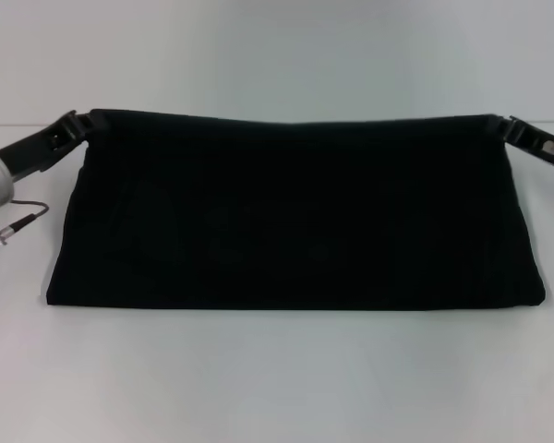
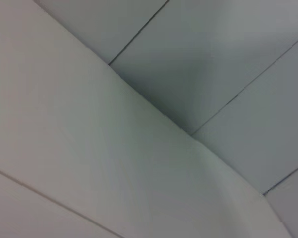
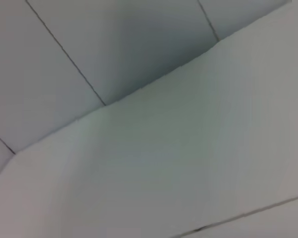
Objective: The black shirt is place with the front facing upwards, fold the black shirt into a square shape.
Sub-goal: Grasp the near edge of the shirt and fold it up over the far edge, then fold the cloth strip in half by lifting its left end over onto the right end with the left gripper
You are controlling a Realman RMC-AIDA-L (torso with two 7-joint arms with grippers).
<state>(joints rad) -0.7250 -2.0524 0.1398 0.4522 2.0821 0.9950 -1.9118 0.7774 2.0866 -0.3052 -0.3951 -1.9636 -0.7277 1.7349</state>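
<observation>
We see both pincers, left pincer (image 1: pixel 81 123) and right pincer (image 1: pixel 500 125), clenched on the large black cloth shirt's (image 1: pixel 295 217) ten- and two-o'clock corners; uneven lowering onto the white worktop (image 1: pixel 277 378) could skew the fold.

Before me lies a plain white surface (image 1: pixel 277 378) meeting a pale wall (image 1: pixel 277 55) at its far edge, evenly lit, while my wrist views show grey panels with dark joints.

No text, label, brand, number or sign can be read anywhere; the black shirt (image 1: pixel 295 212) shows only plain dark cloth.
</observation>
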